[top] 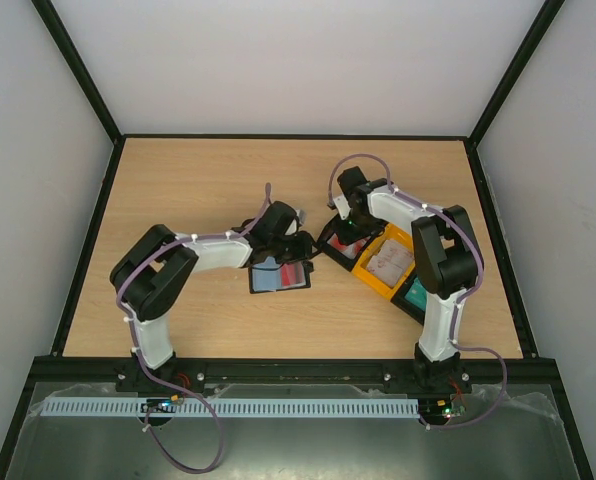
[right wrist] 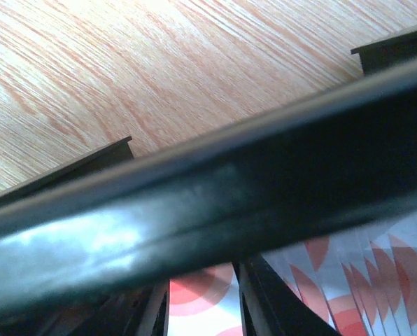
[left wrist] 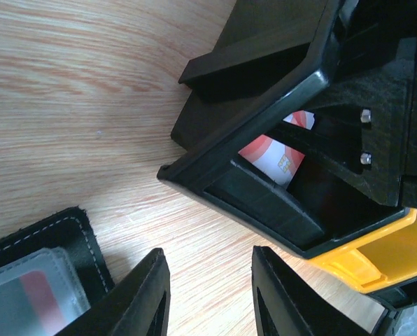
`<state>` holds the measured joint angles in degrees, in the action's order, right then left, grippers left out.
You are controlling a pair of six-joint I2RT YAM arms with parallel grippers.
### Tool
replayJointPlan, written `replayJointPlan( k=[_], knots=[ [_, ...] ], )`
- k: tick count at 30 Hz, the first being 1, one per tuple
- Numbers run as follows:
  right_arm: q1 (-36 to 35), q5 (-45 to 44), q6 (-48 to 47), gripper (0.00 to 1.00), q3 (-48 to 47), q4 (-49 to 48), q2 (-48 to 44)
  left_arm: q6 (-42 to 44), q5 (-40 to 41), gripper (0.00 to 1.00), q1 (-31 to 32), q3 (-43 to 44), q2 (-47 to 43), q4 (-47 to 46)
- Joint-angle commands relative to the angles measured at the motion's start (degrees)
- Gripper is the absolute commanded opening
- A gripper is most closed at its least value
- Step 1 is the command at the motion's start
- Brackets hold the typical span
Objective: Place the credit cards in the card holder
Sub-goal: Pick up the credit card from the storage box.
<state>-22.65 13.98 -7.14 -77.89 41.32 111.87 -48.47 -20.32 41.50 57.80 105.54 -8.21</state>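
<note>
The card holder (top: 279, 276) lies open on the table, pale blue lining up, with a red card in it; its stitched black edge shows in the left wrist view (left wrist: 37, 276). My left gripper (top: 296, 248) is open and empty just above the wood, between the holder and the black bin (left wrist: 210, 283). My right gripper (top: 348, 236) reaches down into the black bin (top: 335, 240). In the right wrist view its fingers stand apart over a red-and-white credit card (right wrist: 201, 304), not closed on it. More red-and-white cards (right wrist: 362, 280) lie fanned to the right.
The black bin's rim (right wrist: 215, 189) crosses the right wrist view close to the camera. A yellow bin (top: 373, 281) holds pale pinkish cards (top: 389, 262), and a further black bin holds teal cards (top: 415, 294). The black bin wall (left wrist: 243, 199) stands just ahead of the left fingers.
</note>
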Motion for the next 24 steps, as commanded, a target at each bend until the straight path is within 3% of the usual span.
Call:
replayJointPlan(
  k=[1,24],
  knots=[
    [0.3,1.1,0.9,0.24,1.0,2.2,-0.9,0.3,1.2,0.34,0.5,2.1,1.8,1.3],
    [0.3,8.3,0.3,0.15,5.8,2.8,-8.7,2.4,2.9,0.29,0.5,6.0,6.1,4.3]
  ],
)
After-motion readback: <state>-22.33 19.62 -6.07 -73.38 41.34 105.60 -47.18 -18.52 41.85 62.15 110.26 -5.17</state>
